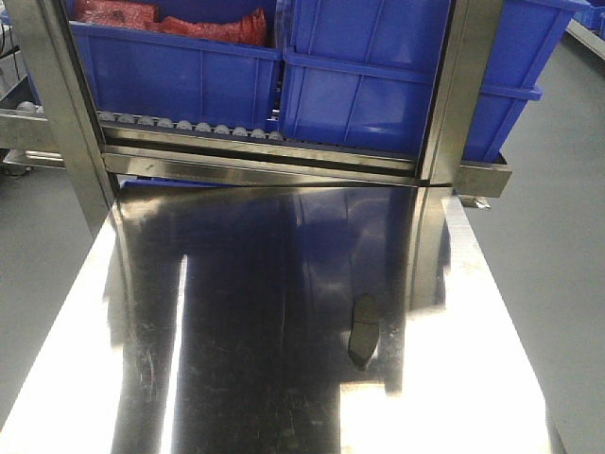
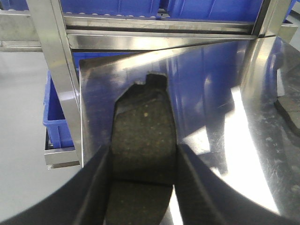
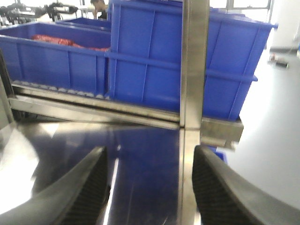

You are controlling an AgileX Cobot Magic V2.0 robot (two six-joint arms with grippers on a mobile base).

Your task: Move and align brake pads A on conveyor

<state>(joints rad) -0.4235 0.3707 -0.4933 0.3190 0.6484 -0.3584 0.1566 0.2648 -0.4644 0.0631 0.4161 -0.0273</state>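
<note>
In the left wrist view my left gripper point(image 2: 144, 151) is shut on a brake pad A point(image 2: 143, 119), a dark grey speckled oblong. The pad sticks out forward between the black fingers, above the shiny steel table point(image 2: 211, 84). A second brake pad point(image 2: 291, 108) shows partly at that view's right edge, lying on the steel. The front view has one brake pad point(image 1: 362, 331) lying flat on the table, right of centre, and neither gripper. My right gripper point(image 3: 150, 161) is open over the steel with nothing between its ribbed fingers. The roller conveyor is in view behind the table.
Blue plastic bins point(image 1: 359, 85) stand on a roller rack behind the table; one holds red items point(image 1: 170, 21). Steel uprights point(image 1: 463, 90) rise at the table's back corners. Another blue bin point(image 2: 56, 117) sits low beside the table's left edge. Grey floor lies on both sides.
</note>
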